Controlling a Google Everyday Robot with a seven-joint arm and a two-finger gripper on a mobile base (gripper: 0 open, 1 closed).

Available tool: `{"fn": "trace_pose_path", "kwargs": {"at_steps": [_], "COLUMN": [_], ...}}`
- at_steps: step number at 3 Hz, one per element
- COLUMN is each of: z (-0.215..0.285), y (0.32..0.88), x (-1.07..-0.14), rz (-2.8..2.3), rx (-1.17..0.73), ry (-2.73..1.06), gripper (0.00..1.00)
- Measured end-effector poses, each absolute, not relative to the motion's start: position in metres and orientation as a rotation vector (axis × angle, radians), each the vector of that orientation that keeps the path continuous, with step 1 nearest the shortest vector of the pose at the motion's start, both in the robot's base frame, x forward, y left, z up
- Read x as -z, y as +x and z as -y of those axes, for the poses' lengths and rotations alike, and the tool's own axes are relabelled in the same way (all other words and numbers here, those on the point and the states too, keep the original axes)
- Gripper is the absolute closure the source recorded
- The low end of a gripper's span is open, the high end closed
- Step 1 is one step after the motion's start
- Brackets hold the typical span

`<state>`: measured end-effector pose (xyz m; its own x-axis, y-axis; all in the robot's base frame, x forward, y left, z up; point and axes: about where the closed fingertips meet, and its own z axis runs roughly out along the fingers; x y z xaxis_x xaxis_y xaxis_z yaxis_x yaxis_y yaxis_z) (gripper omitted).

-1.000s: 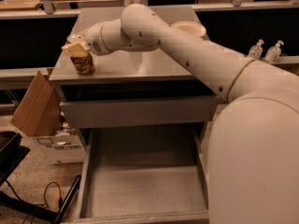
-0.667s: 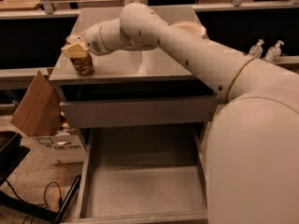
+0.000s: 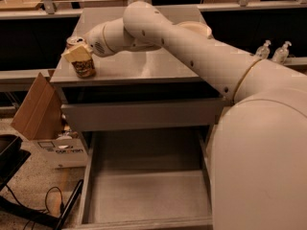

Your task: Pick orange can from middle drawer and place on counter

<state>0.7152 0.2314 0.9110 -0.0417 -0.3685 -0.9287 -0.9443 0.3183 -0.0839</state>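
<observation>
I am holding my gripper (image 3: 81, 56) over the front left corner of the grey surface (image 3: 144, 68), and my fingers (image 3: 76, 54) are opening to let go of the orange can (image 3: 85, 69). The can is standing upright with its base seemingly down on the surface, very near both the left edge and the front edge.

That corner is what I am worrying about. If I am letting go while a pad is dragging on the can's wall, I could be tipping it or nudging it off the left side, where it would be falling towards the cardboard box (image 3: 36, 110) on the floor. Pulling away sideways instead of lifting clear would be doing the same. Off the front edge, it would be dropping past the shallow drawer front (image 3: 144, 115) towards the open middle drawer (image 3: 144, 195), whose grey floor is lying bare below.

Farther back on the glossy surface a pale round dish (image 3: 194, 28) is sitting, well apart from the can. Two pump bottles (image 3: 273, 51) are standing on a ledge to the right, and cables (image 3: 53, 195) are trailing over the speckled floor at the lower left.
</observation>
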Motion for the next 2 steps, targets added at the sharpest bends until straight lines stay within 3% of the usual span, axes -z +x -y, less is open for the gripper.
{"fn": "trace_pose_path", "kwargs": {"at_steps": [1,2], "z": [-0.2338,-0.2338], "y": [0.7142,0.7142], "x": [-0.91,-0.91], "rz": [-1.601,-1.601], "rx": [-0.738,-0.738], "ry": [-1.225,-1.225], "gripper": [0.0,0.0]}}
